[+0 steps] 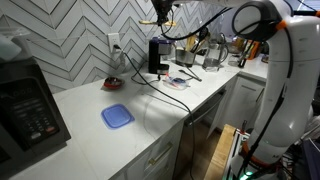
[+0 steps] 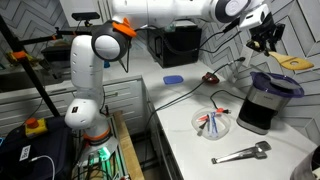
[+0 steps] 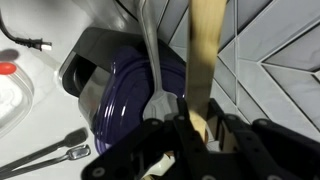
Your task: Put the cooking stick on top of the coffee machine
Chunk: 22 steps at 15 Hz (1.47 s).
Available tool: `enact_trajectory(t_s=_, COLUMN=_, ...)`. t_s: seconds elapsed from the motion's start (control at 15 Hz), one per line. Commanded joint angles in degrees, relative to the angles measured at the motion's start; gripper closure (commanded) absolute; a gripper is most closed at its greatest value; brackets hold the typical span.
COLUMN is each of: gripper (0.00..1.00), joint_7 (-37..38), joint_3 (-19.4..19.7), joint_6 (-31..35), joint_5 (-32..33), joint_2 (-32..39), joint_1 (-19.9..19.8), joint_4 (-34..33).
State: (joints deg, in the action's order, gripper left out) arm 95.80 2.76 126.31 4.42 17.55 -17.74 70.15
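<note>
My gripper point(image 3: 195, 125) is shut on the cooking stick point(image 3: 205, 50), a light tan wooden strip that runs from the jaws to the picture's top edge. The coffee machine point(image 3: 85, 60) is directly below in the wrist view, a black box with a round dark purple top point(image 3: 125, 110). In both exterior views the gripper point(image 1: 163, 12) point(image 2: 265, 38) hangs well above the coffee machine point(image 1: 157, 55) point(image 2: 262, 102), near the herringbone tile wall. The stick is plain to see there.
A grey metal utensil point(image 3: 152, 60) lies across the purple top in the wrist view. Metal tongs point(image 2: 240, 153) and a clear plastic tub point(image 2: 213, 122) lie on the counter. A blue lid point(image 1: 117, 116), a microwave point(image 1: 28, 110) and a black cable point(image 1: 165, 95) are further along.
</note>
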Motion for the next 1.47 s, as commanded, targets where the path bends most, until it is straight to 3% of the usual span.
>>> enact_trajectory(t_s=0.0, gripper=0.94, joint_7=-1.0, joint_3=1.4, joint_6=-2.0, joint_5=-2.5, joint_2=1.6, joint_1=-0.1, joint_4=-2.6)
enact_trajectory(t_s=0.07, gripper=0.76, joint_7=-1.4, joint_3=1.9, joint_6=-2.6, joint_5=-3.1, joint_2=2.5, joint_1=-0.3, joint_4=-3.9)
enact_trajectory(t_s=0.2, gripper=0.76, joint_7=-1.4, joint_3=1.8, joint_6=-2.5, joint_5=-3.0, joint_2=2.6, joint_1=-0.3, joint_4=-3.8)
enact_trajectory(t_s=0.27, gripper=0.94, joint_7=-1.4, joint_3=1.6, joint_6=-2.5, joint_5=-3.0, joint_2=2.5, joint_1=-0.1, joint_4=-3.8)
enact_trajectory(t_s=0.47, gripper=0.94, joint_7=0.9, joint_3=2.9, joint_6=-1.8, joint_5=1.0, joint_2=2.6, joint_1=1.0, joint_4=-2.4)
enact_trajectory(t_s=0.87, gripper=0.94, joint_7=2.1, joint_3=3.5, joint_6=-2.1, joint_5=0.9, joint_2=3.8, joint_1=0.3, joint_4=-0.7)
enact_trajectory(t_s=1.4, gripper=0.94, joint_7=8.6, joint_3=4.6, joint_6=-2.8, joint_5=3.4, joint_2=7.6, joint_1=1.1, joint_4=-3.6)
